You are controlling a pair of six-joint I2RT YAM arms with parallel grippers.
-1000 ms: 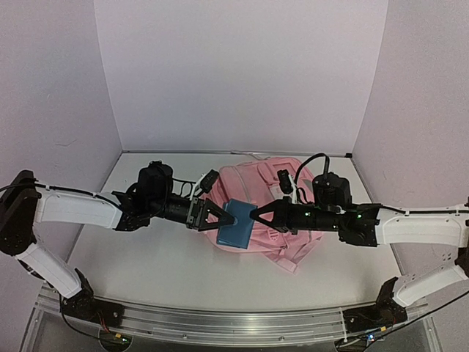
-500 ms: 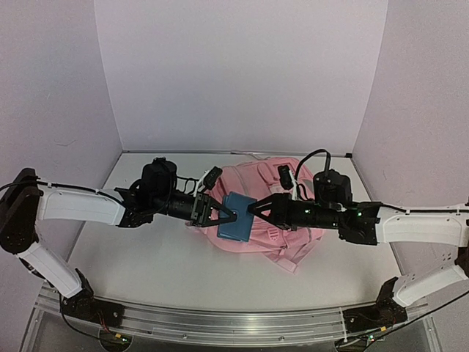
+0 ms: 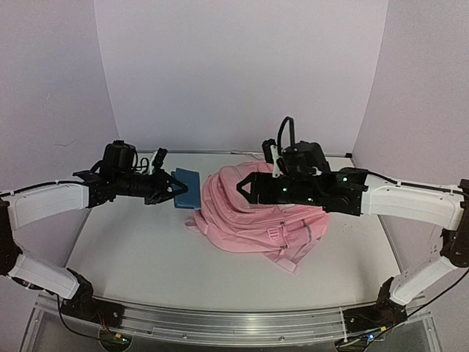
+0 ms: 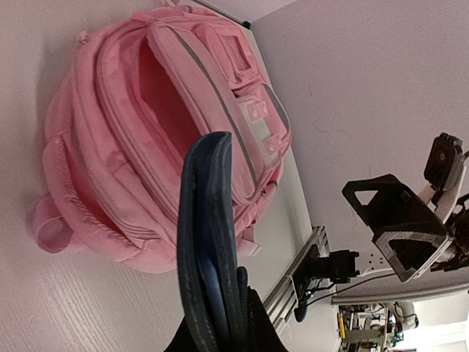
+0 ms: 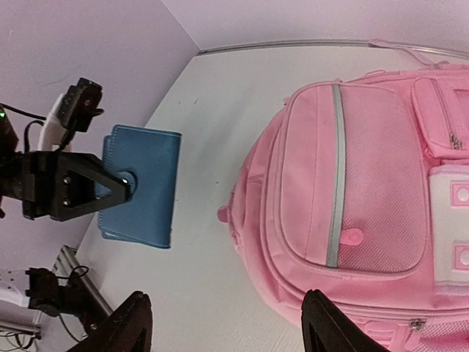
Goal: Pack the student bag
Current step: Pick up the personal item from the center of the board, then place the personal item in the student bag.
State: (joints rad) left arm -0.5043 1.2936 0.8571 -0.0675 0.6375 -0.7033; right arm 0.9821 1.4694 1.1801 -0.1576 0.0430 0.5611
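The student bag [image 3: 264, 220], big, soft and pink with grey strips, lies flat at the table's middle right. In the left wrist view the student bag [image 4: 117, 139] has one compartment gaping. My left gripper [image 3: 178, 192] is shut on a flat blue case [image 3: 187, 189] and holds it in the air to the left of the bag. That case [image 4: 209, 235] shows edge-on in the left wrist view. My right gripper [image 5: 229, 315] stands open over the bag's left edge with nothing between its fingers; from there the blue case [image 5: 146, 183] is well apart.
White tabletop [image 3: 132, 249] lies between the case and the front aluminium rail [image 3: 220, 323]. Lilac walls close the back and both sides. The bag's straps trail toward the near right [image 3: 293, 260].
The right gripper has opened and let go of the blue case, then pulled back over the bag. The left arm has carried the case left, away from the bag.
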